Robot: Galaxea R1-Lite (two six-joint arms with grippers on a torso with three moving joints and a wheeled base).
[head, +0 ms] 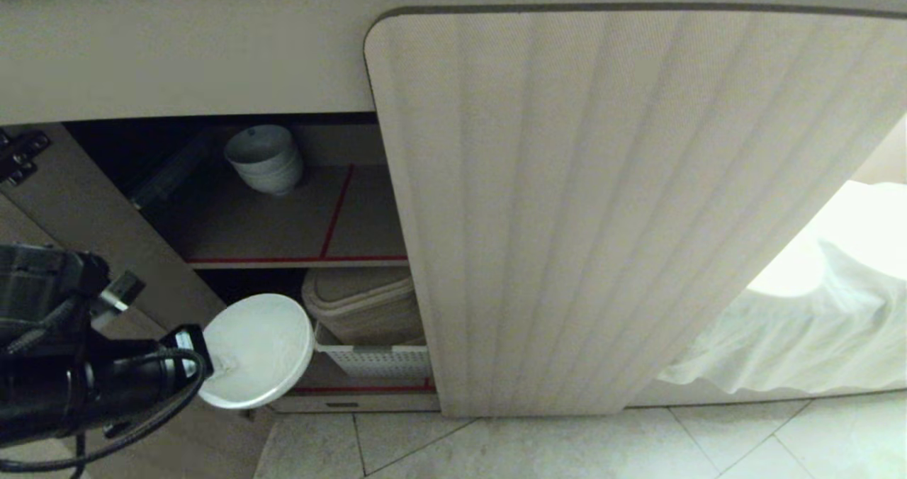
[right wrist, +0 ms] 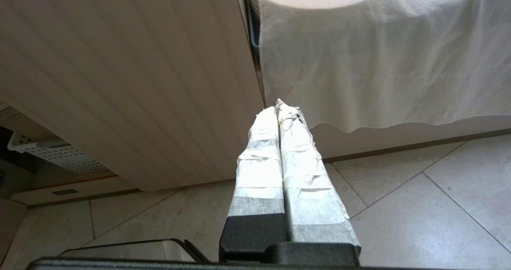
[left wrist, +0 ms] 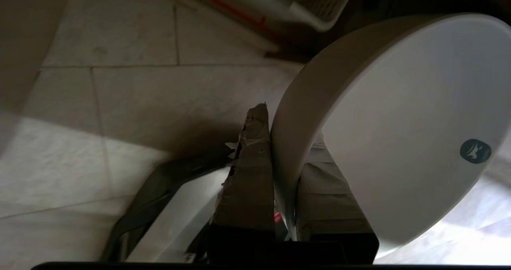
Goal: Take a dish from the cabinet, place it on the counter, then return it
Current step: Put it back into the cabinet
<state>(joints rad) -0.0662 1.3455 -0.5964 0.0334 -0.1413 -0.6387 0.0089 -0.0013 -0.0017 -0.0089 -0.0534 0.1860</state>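
1. Left gripper is clenched on the rim of the dish. In the left wrist view the taped fingers pinch the wall of the dish, one outside and one inside.
2. Position: the dish hangs in the air low in front of the open left side of the cabinet, level with the lower shelf and above the tiled floor. It is tipped on edge and touches no shelf.
3. Judged step: carrying the dish between cabinet and counter. The counter's thick front edge overhangs the opening, so the path should go outward first, then up, to avoid striking the underside.
4. The grip is a thin pinch on glossy ceramic. Keep it firm, and turn the wrist slowly so the dish does not swing or slide out.
5. Level the dish, foot down, before it reaches any surface. Set it down gently.
6. Keep clear of the open door panel beside the arm, the white basket and beige lidded bin on the lower shelf, and the stack of white bowls on the upper shelf.
7. Right gripper is closed and empty, parked low near the floor, pointing at the ribbed door and a white cloth. No role needed in this step.
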